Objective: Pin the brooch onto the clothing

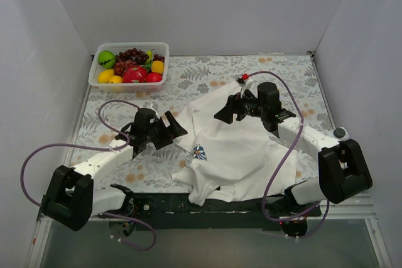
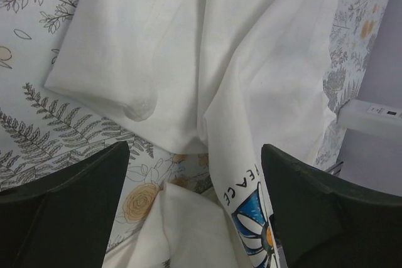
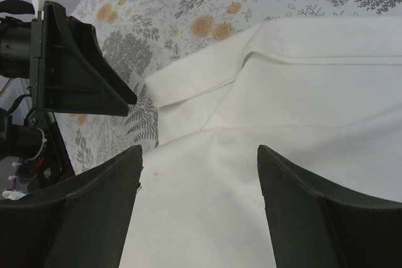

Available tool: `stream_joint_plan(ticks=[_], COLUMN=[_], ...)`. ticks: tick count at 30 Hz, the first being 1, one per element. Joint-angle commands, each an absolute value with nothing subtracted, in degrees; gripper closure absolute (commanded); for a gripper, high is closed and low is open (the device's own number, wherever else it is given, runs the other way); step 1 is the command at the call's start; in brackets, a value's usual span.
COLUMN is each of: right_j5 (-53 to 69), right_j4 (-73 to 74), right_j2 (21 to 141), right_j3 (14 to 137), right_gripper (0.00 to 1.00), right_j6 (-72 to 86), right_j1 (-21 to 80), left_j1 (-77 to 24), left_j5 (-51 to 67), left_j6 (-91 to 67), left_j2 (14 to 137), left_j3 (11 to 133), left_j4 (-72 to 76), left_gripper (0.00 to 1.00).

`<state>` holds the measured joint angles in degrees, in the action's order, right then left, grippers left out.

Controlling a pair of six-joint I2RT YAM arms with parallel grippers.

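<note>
The white T-shirt [image 1: 242,149] lies crumpled in the middle of the table, with its blue-and-white daisy print [image 1: 199,152] near its left edge. My left gripper [image 1: 178,136] is open just left of the print. In the left wrist view [image 2: 195,155] its jaws straddle shirt folds [image 2: 251,61], and the print [image 2: 254,224] is beside the right finger. My right gripper [image 1: 225,110] is open over the shirt's far part, above plain white cloth [image 3: 282,123] in the right wrist view [image 3: 201,152]. A tiny pale round spot [image 1: 188,162] lies below-left of the print. I cannot tell whether it is the brooch.
A white basket [image 1: 99,81] of plastic fruit stands at the back left. A floral tablecloth [image 1: 207,73] covers the table, and white walls enclose it on three sides. Purple cables [image 1: 38,155] loop beside both arms. One finger [image 3: 81,67] of the left gripper shows in the right wrist view.
</note>
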<state>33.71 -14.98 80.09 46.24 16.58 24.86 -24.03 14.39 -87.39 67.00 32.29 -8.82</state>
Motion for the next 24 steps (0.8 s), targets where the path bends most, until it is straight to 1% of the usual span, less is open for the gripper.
stream_joint_plan(ticks=[1, 3, 9, 11, 13, 14, 16, 17, 19, 20, 21, 22, 24], right_j5=[34.5, 34.4, 33.3, 33.3, 33.3, 33.2, 33.2, 33.1, 31.6, 31.2, 30.2, 29.6, 27.1], right_j4=[-15.8, -15.7, -16.3, -16.3, -16.3, -16.3, -16.7, -16.7, -16.9, -17.0, -17.2, -17.0, -15.9], right_j2=[80.0, 79.9, 78.7, 78.7, 79.3, 79.5, 80.2, 80.6, 81.8, 82.3, 83.5, 84.3, 87.3], right_j3=[46.7, 46.6, 45.9, 46.0, 46.2, 46.3, 46.8, 47.2, 47.8, 48.6, 49.2, 49.8, 53.1], right_gripper=[0.19, 0.19, 0.2, 0.2, 0.2, 0.2, 0.2, 0.2, 0.19, 0.19, 0.19, 0.19, 0.18], right_j6=[16.8, 16.6, 16.5, 16.5, 16.6, 16.7, 17.0, 17.2, 17.6, 17.9, 18.1, 18.3, 18.2], right_j1=[24.7, 24.5, 23.9, 23.6, 23.4, 23.3, 22.9, 22.7, 21.9, 21.6, 21.4, 20.7, 19.9], left_j1=[-23.5, -23.3, -23.3, -23.2, -23.2, -23.3, -23.2, -23.3, -23.2, -23.3, -23.2, -23.2, -23.2], left_j5=[14.2, 13.1, 12.0, 11.7, 11.4, 11.2, 10.4, 9.9, 8.3, 7.9, 7.6, 7.3, 7.2], left_j6=[-89.2, -89.3, -88.9, -89.0, -89.3, -89.4, -89.1, -89.0, -88.6, -88.2, -87.9, -87.4, -86.0], left_j2=[69.8, 71.2, 75.8, 77.1, 77.8, 78.4, 78.6, 78.6, 78.3, 78.0, 77.2, 76.6, 74.2], left_j3=[31.4, 31.6, 31.8, 31.6, 31.0, 30.9, 31.0, 31.1, 31.6, 31.9, 32.1, 32.3, 32.7], left_j4=[-1.7, -0.4, 2.5, 3.1, 4.7, 5.2, 5.9, 5.9, 4.9, 4.4, 3.2, 2.6, 0.7], left_gripper=[0.16, 0.19, 0.22, 0.24, 0.31, 0.38, 0.47, 0.61, 0.78, 0.91, 0.98, 1.0, 1.0])
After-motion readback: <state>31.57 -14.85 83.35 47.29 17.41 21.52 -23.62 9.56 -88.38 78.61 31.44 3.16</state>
